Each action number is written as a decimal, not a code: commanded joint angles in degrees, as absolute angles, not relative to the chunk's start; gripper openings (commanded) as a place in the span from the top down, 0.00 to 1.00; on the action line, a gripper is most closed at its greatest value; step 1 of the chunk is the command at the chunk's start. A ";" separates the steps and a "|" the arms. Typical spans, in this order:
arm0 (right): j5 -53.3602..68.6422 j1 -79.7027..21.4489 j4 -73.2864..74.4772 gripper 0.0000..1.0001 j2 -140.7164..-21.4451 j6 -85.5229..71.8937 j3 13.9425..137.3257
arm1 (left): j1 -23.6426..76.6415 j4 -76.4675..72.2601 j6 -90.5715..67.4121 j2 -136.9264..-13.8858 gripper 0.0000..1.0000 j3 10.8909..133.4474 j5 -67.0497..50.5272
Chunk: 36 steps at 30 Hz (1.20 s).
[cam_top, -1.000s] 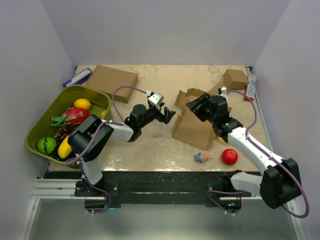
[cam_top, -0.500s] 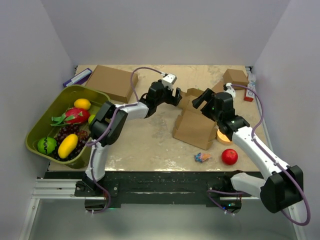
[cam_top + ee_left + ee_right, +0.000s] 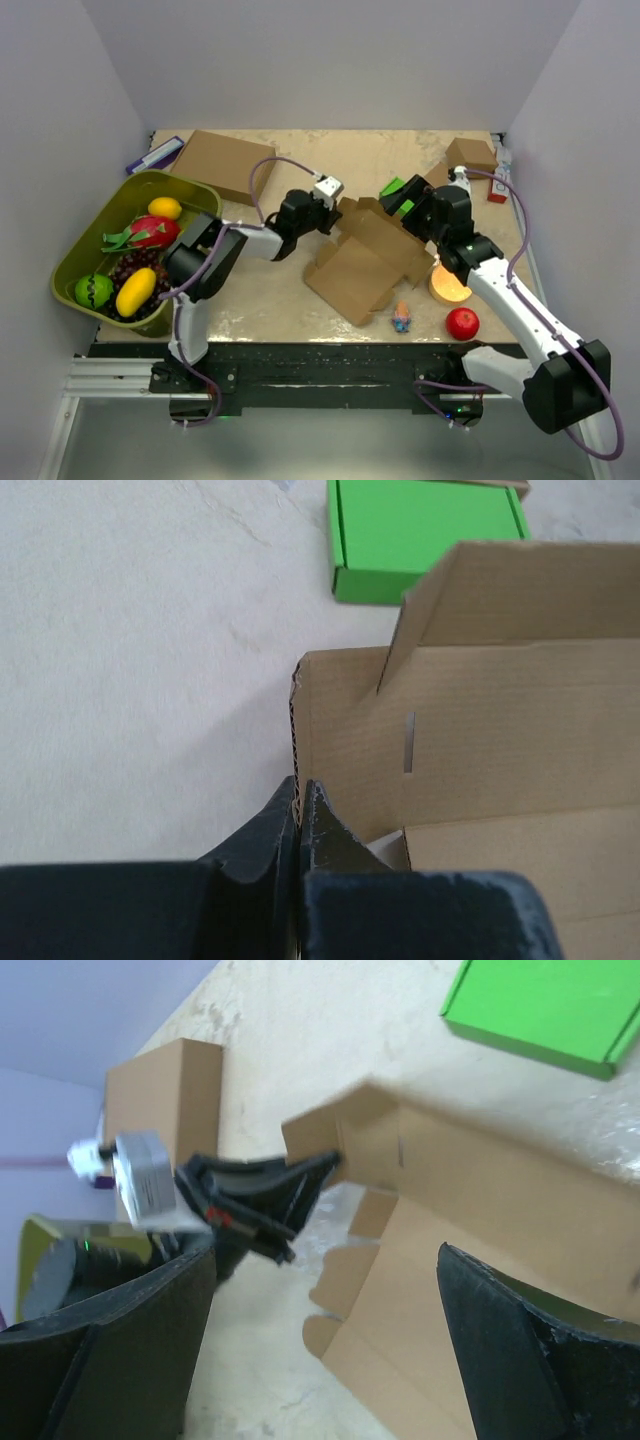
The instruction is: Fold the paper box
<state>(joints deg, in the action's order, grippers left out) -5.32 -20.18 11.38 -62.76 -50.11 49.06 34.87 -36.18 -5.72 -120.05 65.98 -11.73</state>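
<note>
The paper box [image 3: 362, 262] lies spread out as a creased brown sheet with tabs, its far panel tilted up, in the middle of the table. My left gripper [image 3: 333, 213] is at its far left corner. In the left wrist view the left gripper [image 3: 300, 792] is shut on the corrugated edge of the paper box [image 3: 480, 730]. My right gripper [image 3: 408, 215] hovers over the sheet's far right part. In the right wrist view the right gripper [image 3: 330, 1350] stands wide open above the paper box [image 3: 480, 1220] with nothing between its fingers [image 3: 120, 1340].
A green box [image 3: 393, 187] lies just behind the sheet. A larger brown box [image 3: 225, 160] sits far left and a small brown cube [image 3: 470, 155] far right. A green bin [image 3: 78, 245] of fruit stands left. An orange disc [image 3: 450, 285], red apple [image 3: 461, 323] and small toy [image 3: 401, 317] lie near right.
The paper box is still partly raised at its far side and has shifted left and nearer. My left gripper has closed on its edge. My right gripper has opened wide and drawn back.
</note>
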 commanded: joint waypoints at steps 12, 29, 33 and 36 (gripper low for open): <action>4.04 -21.53 5.09 0.05 -67.07 -40.88 53.35 | 35.33 -50.30 -1.05 -82.89 1.00 31.12 6.28; 21.27 -25.58 -26.01 0.01 -81.38 -81.02 41.23 | 40.07 -62.57 6.14 -72.69 1.00 14.94 20.65; 18.46 -25.66 -29.61 0.01 -83.67 -86.21 38.94 | 41.04 -64.68 7.03 -72.42 1.00 13.80 21.44; 17.23 -25.58 -31.90 0.01 -85.86 -89.46 38.15 | 42.62 -66.61 8.87 -72.42 1.00 12.83 22.15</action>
